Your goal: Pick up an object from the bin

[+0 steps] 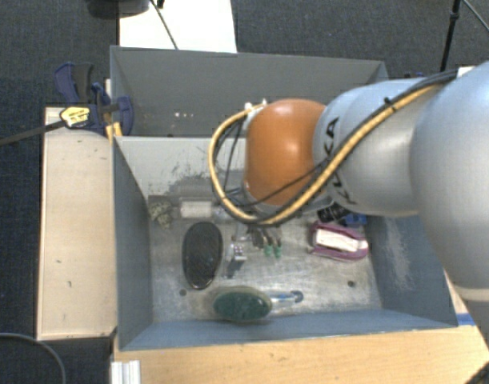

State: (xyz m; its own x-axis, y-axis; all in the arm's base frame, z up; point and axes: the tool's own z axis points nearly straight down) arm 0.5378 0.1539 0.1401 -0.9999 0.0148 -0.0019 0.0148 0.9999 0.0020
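Observation:
My gripper (241,250) hangs low over the middle of the bin floor, mostly covered by the arm's wrist. Just left of it lies a black oval object (202,254), lengthwise toward the front. In front of the gripper, near the bin's front wall, lies a dark green oval brush (242,305) with a clear handle (287,298) pointing right. To the right of the gripper rests a pink, white and purple object (338,242), partly under the arm.
At the back left of the floor lie a small beige lump (158,212) and a white cylinder (194,209). The arm and its orange cover with cables span the bin's right and centre. Bare floor shows at the front right.

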